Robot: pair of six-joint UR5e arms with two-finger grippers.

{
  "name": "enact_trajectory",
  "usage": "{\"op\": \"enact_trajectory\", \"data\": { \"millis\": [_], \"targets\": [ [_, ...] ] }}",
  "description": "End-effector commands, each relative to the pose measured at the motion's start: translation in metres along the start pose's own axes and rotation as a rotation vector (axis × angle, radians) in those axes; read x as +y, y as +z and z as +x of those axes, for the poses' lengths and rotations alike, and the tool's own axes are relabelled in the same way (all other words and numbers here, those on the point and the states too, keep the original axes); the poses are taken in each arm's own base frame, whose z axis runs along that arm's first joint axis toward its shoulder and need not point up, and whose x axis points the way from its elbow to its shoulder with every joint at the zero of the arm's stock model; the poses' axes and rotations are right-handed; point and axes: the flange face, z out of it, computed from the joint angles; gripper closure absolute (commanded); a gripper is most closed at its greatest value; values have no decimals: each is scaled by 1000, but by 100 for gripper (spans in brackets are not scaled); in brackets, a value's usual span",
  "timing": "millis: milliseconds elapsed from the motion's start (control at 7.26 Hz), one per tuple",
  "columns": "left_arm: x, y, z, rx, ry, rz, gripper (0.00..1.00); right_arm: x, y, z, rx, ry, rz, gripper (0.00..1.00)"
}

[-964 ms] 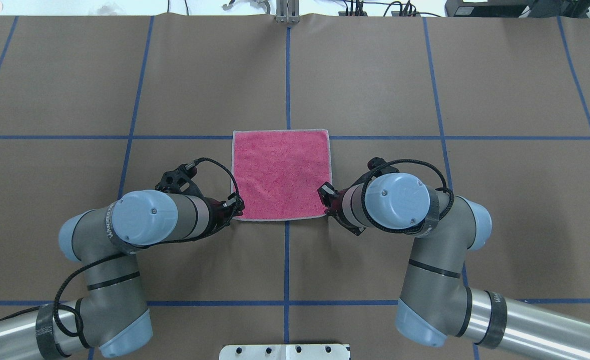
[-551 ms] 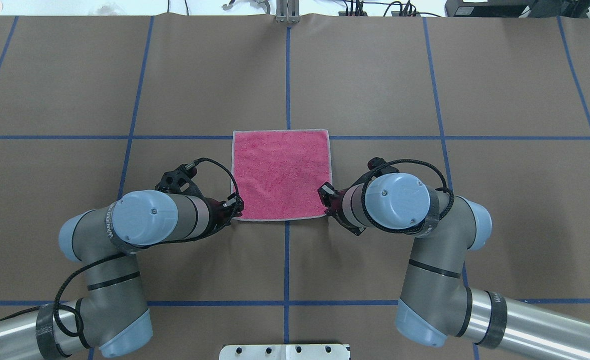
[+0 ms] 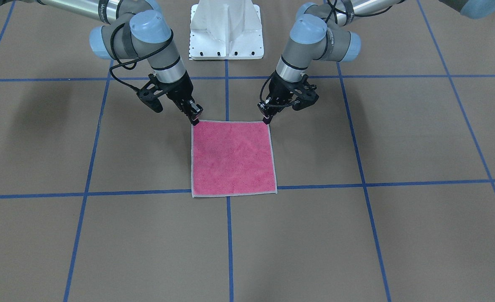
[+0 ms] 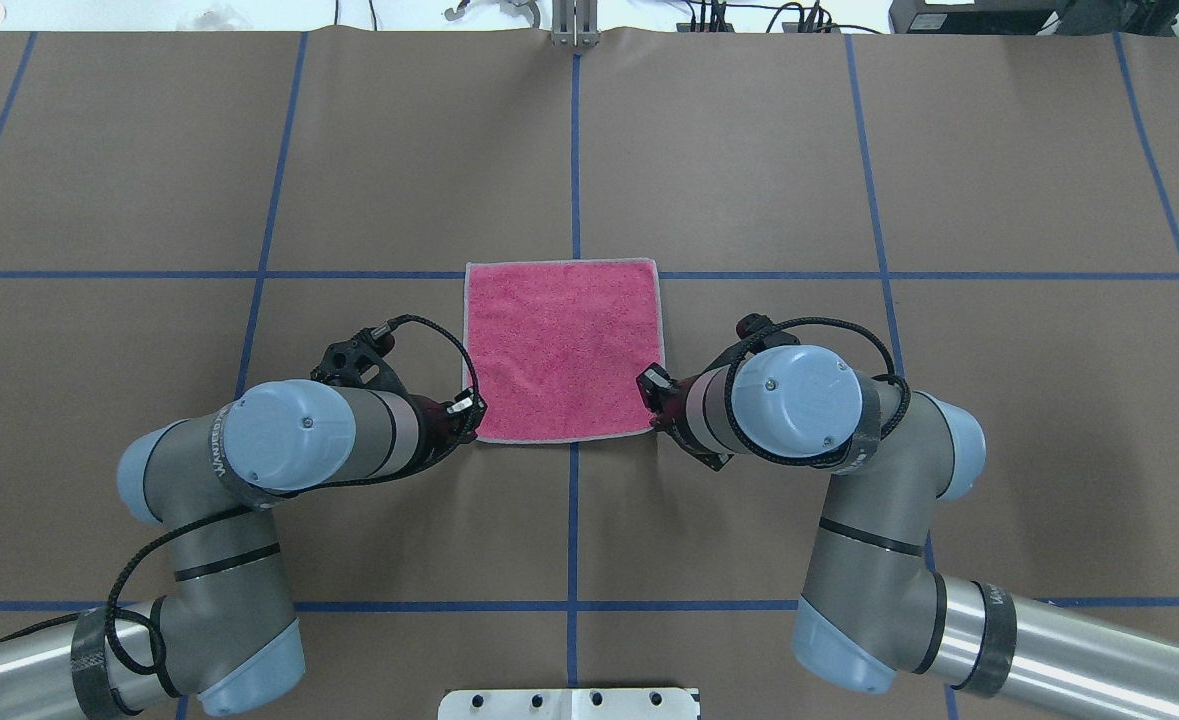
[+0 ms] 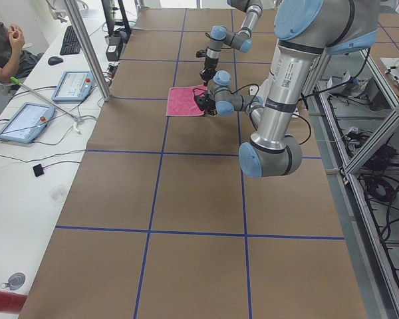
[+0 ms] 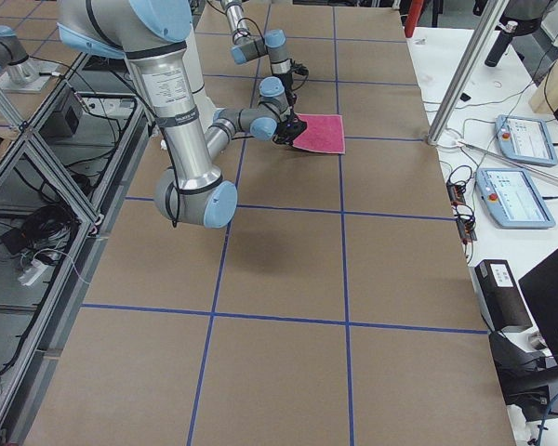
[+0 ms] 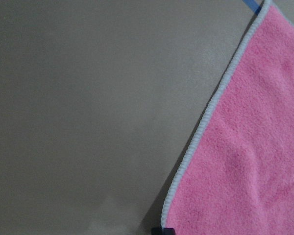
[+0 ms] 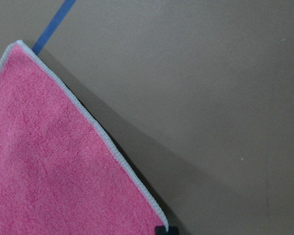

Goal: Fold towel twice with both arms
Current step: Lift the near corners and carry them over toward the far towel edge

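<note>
The towel [image 4: 564, 345] lies pink face up on the brown table, its light grey hem showing; it also shows in the front view [image 3: 232, 157] and both side views [image 5: 186, 101] [image 6: 321, 133]. My left gripper [image 4: 469, 408] [image 3: 266, 121] is shut on the towel's near left corner. My right gripper [image 4: 652, 398] [image 3: 195, 121] is shut on its near right corner. Both wrist views show the pink cloth [image 7: 250, 161] [image 8: 54, 176] raised a little at the pinched corner, with a shadow under the hem. The dark grey face is hidden.
The white pedestal base [image 3: 226, 29] [image 4: 569, 703] stands behind the arms. Blue tape lines [image 4: 575, 150] cross the brown table. A desk with tablets [image 5: 20, 119] [image 6: 516, 186] runs along the far side, and a person [image 5: 3, 40] sits there.
The towel's near corners have barely changed. Both arms have barely moved.
</note>
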Motion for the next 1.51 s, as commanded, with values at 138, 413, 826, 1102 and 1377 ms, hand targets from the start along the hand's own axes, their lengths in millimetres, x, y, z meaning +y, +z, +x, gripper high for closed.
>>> {"op": "enact_trajectory", "data": {
  "millis": [138, 413, 826, 1102, 1377],
  "targets": [
    [9, -28, 15, 51, 4, -36, 100, -9, -21, 18, -11, -3, -8, 100],
    [18, -41, 20, 75, 5, -58, 100, -10, -24, 21, -9, -1, -14, 100],
    [20, -41, 22, 76, 4, -62, 100, -8, -45, 24, -4, 0, -76, 100],
    [13, -42, 26, 81, 2, -50, 100, -27, -46, -1, -21, 33, -64, 100],
    [-9, -36, 32, 77, -10, -14, 100, -45, -27, -35, -7, 120, -49, 100]
  ]
}}
